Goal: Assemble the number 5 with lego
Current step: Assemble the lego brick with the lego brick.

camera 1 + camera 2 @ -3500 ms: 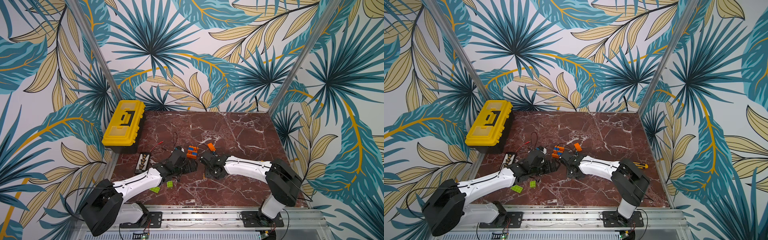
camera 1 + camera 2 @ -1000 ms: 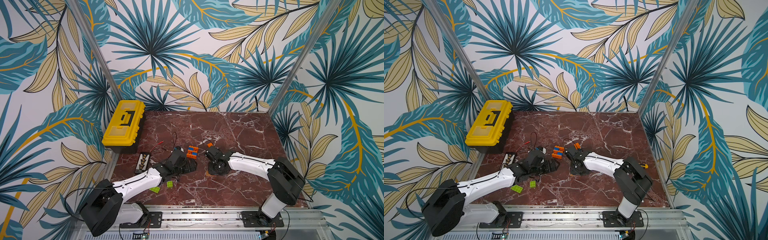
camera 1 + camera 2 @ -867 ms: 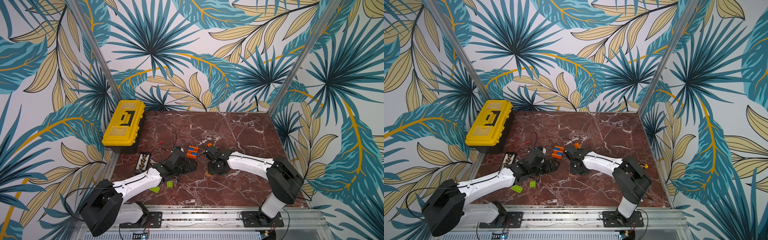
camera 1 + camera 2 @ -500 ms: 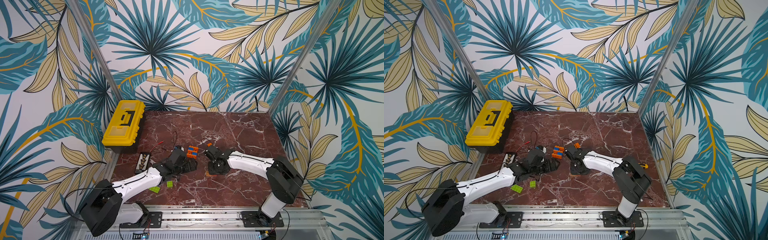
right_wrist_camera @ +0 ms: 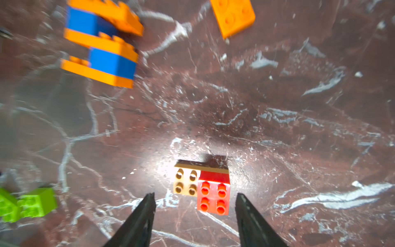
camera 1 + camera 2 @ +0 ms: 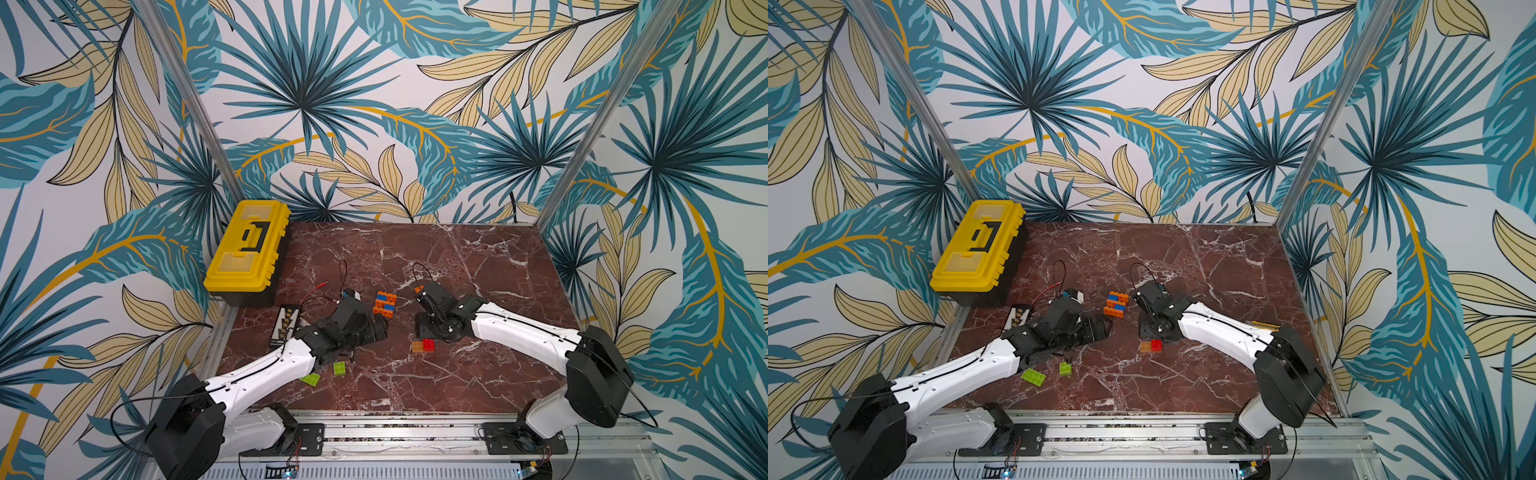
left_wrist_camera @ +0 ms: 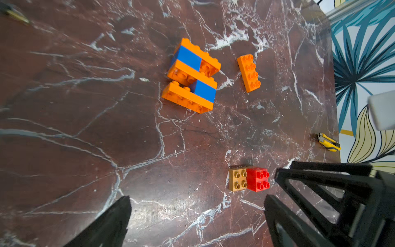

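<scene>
An orange and blue lego assembly (image 6: 384, 303) (image 7: 192, 77) lies on its side on the marble table. A loose orange brick (image 7: 249, 72) (image 5: 234, 15) lies beside it. A tan brick (image 5: 186, 184) joined to a red brick (image 5: 213, 198) (image 6: 423, 345) rests on the table just ahead of my right gripper (image 5: 195, 203) (image 6: 430, 334). That gripper is open and touches neither. My left gripper (image 7: 196, 205) (image 6: 380, 328) stands wide open over bare marble, near the assembly. Two lime green bricks (image 6: 339, 368) (image 6: 311, 378) lie beside the left arm.
A yellow toolbox (image 6: 249, 245) stands at the back left. A black strip of parts (image 6: 284, 326) with red and black wires lies in front of it. A yellow utility knife (image 7: 329, 143) (image 6: 1262, 324) lies near the right edge, behind the right arm.
My right gripper's jaws have opened from shut, and the tan and red pair now shows on the table in front of them. The left arm has drawn back a little.
</scene>
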